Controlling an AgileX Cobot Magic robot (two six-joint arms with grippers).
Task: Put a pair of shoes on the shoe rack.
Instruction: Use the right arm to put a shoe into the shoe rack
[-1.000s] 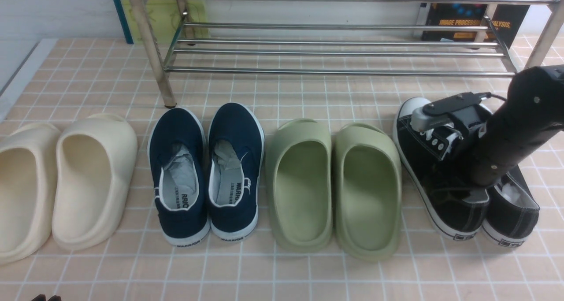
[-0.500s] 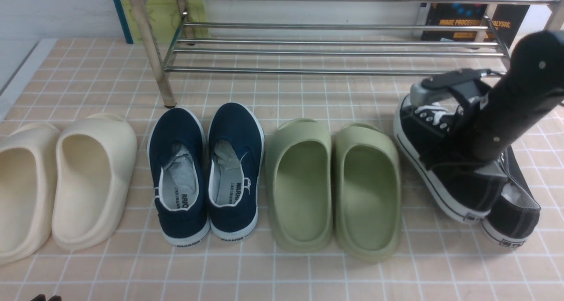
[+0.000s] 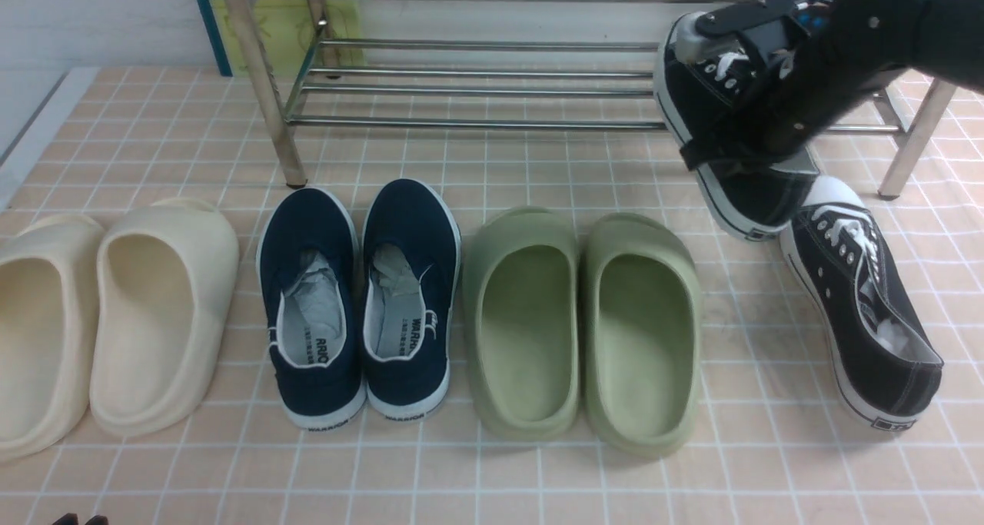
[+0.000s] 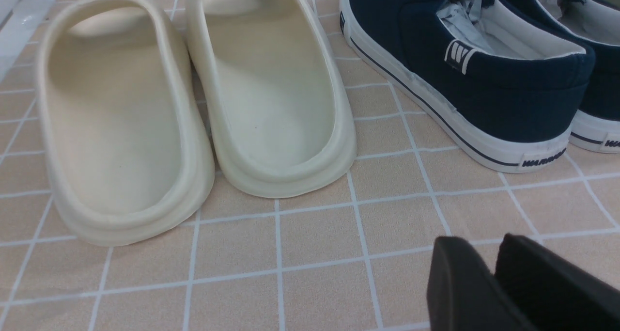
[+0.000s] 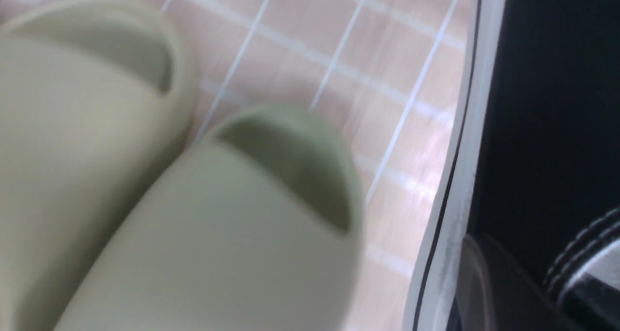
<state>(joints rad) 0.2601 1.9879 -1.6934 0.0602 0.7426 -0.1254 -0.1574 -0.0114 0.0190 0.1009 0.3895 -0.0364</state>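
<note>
Tiled worktop carried everything, w/ the rack standing at its far side. In front ran a row that's not part of the job: cream slippers, navy slip-ons, green slippers. One sneaker was off the worktop, toe tilted up, at the rack's right end. It overlapped the bars in the front view, but whether it had crossed the front bar I couldn't tell. Its mate lay on the worktop, nearer the robot, toe just below the raised heel. R fingers were clamped on the raised sneaker's side wall, one across the sole edge outside, the other hidden, prob. inside. L fingers hung low near the cream slippers, part open w/ nothing between. Step in hand, by my read: carrying sneaker no. 1 to the rack. Next move calls for going fwd over the front bar, levelling the sole so it spans two bars, then letting go. A tilted drop could slip between bars. The mate would come after.
</note>
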